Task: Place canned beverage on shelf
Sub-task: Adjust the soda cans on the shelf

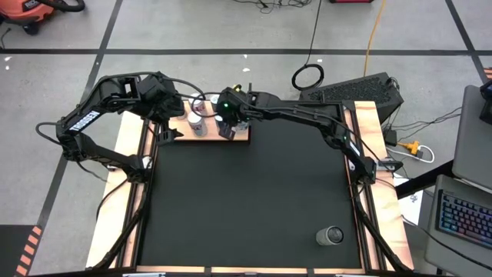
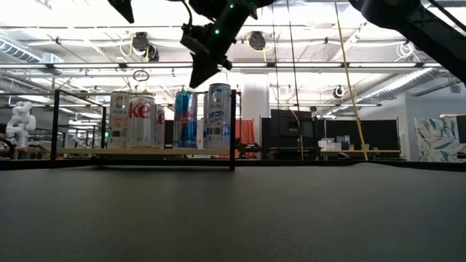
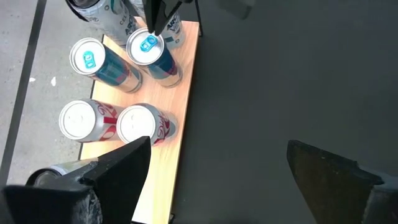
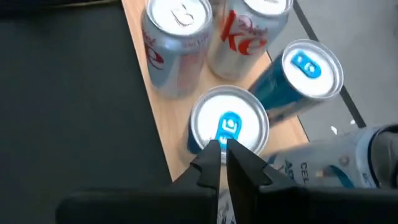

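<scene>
The right gripper (image 4: 222, 148) is hanging with fingers pressed together, holding nothing, just above a blue-tabbed can (image 4: 229, 127) standing on the shelf (image 1: 238, 136). Placement appears finished; the next move calls for lifting straight clear. The left gripper (image 3: 214, 171) is waiting beside the shelf, fingers apart.

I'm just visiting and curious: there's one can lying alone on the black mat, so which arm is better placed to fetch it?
Probably the right. The lone can lies on that arm's side of the mat. Both grippers are up at the shelf: the right gripper shut above the cans, the left gripper open beside it.
</scene>
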